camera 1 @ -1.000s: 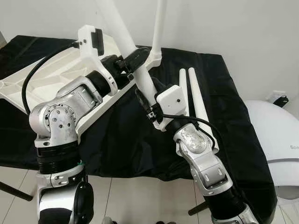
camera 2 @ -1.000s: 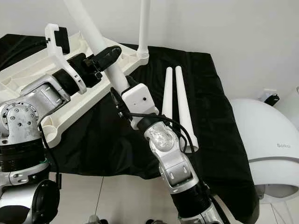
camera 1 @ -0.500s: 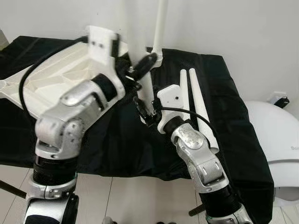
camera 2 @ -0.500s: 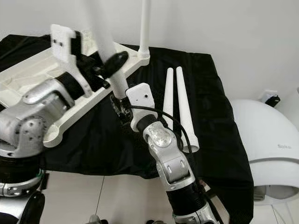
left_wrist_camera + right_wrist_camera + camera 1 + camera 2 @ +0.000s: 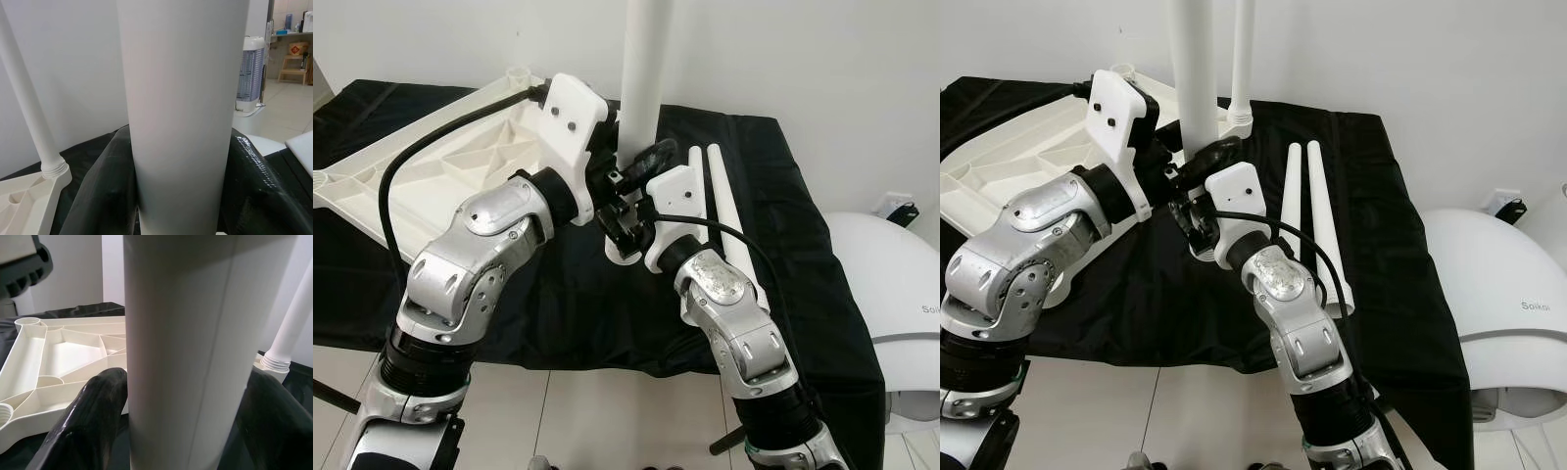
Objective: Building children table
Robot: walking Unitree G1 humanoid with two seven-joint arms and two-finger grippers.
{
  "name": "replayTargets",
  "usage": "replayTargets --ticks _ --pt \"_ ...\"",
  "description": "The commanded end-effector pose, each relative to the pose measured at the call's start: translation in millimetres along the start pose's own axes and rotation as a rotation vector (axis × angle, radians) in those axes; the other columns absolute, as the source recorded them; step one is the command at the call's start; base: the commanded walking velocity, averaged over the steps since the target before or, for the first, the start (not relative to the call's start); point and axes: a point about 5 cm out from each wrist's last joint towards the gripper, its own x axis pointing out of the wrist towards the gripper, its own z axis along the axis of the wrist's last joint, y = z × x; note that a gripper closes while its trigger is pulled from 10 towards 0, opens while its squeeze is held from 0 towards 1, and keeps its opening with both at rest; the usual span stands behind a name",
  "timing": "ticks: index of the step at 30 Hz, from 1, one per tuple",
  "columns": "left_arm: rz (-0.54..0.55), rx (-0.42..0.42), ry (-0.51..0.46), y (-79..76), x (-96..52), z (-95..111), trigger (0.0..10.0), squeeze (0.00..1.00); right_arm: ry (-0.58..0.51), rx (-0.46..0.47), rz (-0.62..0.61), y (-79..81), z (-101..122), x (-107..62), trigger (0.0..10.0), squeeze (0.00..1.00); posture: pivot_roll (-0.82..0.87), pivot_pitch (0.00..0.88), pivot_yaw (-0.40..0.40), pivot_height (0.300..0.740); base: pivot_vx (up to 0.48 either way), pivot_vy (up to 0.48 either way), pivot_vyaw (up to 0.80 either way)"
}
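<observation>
both grippers are clamping one thick white plastic table leg (image 5: 640,69), left gripper (image 5: 641,164) above, right gripper (image 5: 619,217) just below, holding it upright over the black cloth-covered table (image 5: 558,294). upside-down white ribbed plastic tabletop (image 5: 440,166) is lying beside it, one thin white leg (image 5: 1242,59) already standing in a corner socket, two spare tapered white legs (image 5: 1307,211) lying flat nearby. leg-fitting step; next move probably needs aligning it over a free socket.

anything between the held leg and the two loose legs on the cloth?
Right claw and its white wrist housing sit between the upright leg and the loose legs, in the left eye view.
</observation>
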Motion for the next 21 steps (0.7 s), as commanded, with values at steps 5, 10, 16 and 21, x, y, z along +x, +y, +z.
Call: replayTargets --ticks 5,10,16,21 --pt "-0.070 0.028 -0.011 -7.8 1.7 -0.2 0.0 0.00 0.028 0.003 -0.011 -3.1 -2.1 0.6 5.6 0.00 0.01 0.098 -0.003 0.740 0.000 0.000 0.00" --pt "-0.071 0.025 -0.018 -6.4 0.7 0.1 0.0 0.00 0.051 0.005 -0.018 -3.9 -5.8 0.7 3.5 0.00 0.01 0.101 -0.004 0.740 0.000 0.000 0.00" --pt "-0.077 0.027 -0.025 -5.9 0.1 -0.3 0.0 0.00 0.073 0.011 -0.025 -4.4 -9.2 0.7 0.0 0.00 0.01 0.102 -0.004 0.740 0.000 0.000 0.00" --pt "-0.054 0.026 -0.008 -5.3 1.2 -3.5 10.0 0.00 0.069 0.035 -0.045 -5.9 -9.1 0.6 0.0 0.00 0.01 0.103 -0.002 0.740 0.000 0.000 0.00"
